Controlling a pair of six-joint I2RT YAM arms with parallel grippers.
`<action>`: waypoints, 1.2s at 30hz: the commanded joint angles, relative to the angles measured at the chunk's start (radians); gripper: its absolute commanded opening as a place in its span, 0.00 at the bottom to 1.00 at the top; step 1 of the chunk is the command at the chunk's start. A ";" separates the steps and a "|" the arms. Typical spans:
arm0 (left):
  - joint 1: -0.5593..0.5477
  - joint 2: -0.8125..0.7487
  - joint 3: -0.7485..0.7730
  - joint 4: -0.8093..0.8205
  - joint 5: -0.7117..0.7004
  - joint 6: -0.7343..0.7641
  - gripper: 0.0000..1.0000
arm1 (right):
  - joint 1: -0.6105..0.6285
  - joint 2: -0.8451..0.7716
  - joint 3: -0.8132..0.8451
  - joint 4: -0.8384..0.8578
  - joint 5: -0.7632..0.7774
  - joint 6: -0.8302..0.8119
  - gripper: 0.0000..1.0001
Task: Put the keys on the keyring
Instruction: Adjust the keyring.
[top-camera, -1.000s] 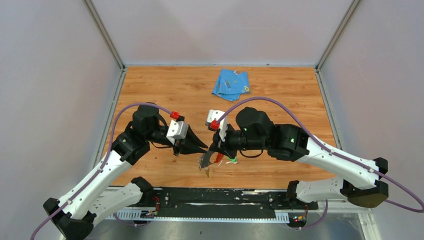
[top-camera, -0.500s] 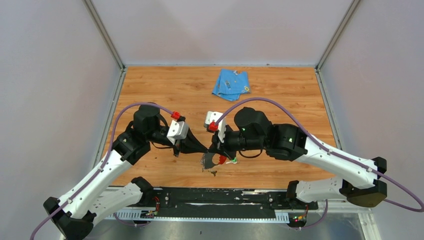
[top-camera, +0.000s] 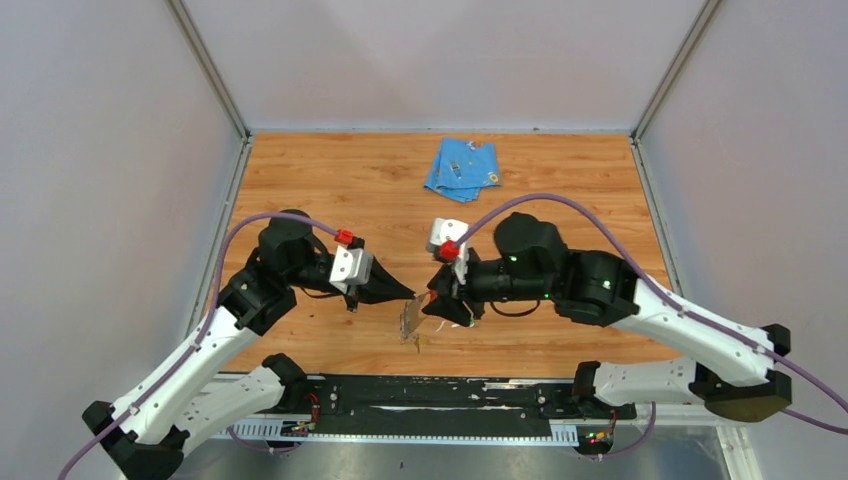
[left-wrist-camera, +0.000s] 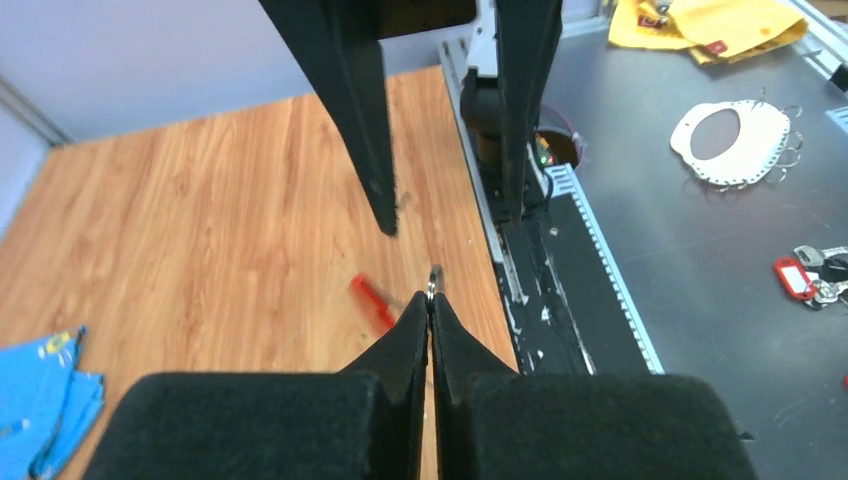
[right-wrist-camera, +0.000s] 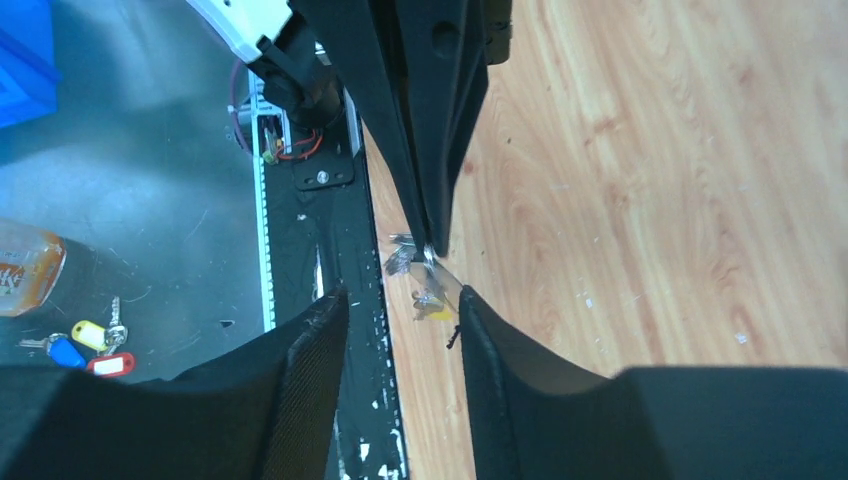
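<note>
My left gripper (top-camera: 412, 296) is shut on the keyring (top-camera: 410, 318), a flat silvery piece hanging below its tip near the table's front edge. In the left wrist view the jaws (left-wrist-camera: 432, 290) pinch a thin metal edge, and the red strip (left-wrist-camera: 372, 300) shows blurred just left of them. A key with a yellow head (right-wrist-camera: 432, 308) dangles under the keyring (right-wrist-camera: 402, 258). My right gripper (top-camera: 431, 305) stands open just right of the keyring. In its wrist view the right gripper (right-wrist-camera: 400, 312) has nothing between its fingers (right-wrist-camera: 322, 345), and the yellow key hangs close to its right finger.
A folded blue cloth (top-camera: 462, 168) lies at the back of the wooden table. The black mounting rail (top-camera: 440, 395) runs along the near edge, right below the keyring. Off the table, loose tagged keys (left-wrist-camera: 805, 280) lie on the dark floor.
The right gripper has opened, let go of the keyring and drawn back slightly to the right. The left gripper has shut on the keyring, which now hangs from it.
</note>
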 joint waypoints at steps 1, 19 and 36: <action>0.001 -0.066 -0.027 0.164 0.091 -0.043 0.00 | -0.007 -0.149 -0.051 0.078 -0.058 -0.002 0.51; -0.031 -0.045 0.078 0.260 0.211 -0.154 0.00 | -0.007 -0.391 -0.356 0.487 -0.079 0.014 0.55; -0.052 -0.039 0.114 0.247 0.224 -0.115 0.00 | -0.007 -0.349 -0.364 0.485 -0.121 0.002 0.61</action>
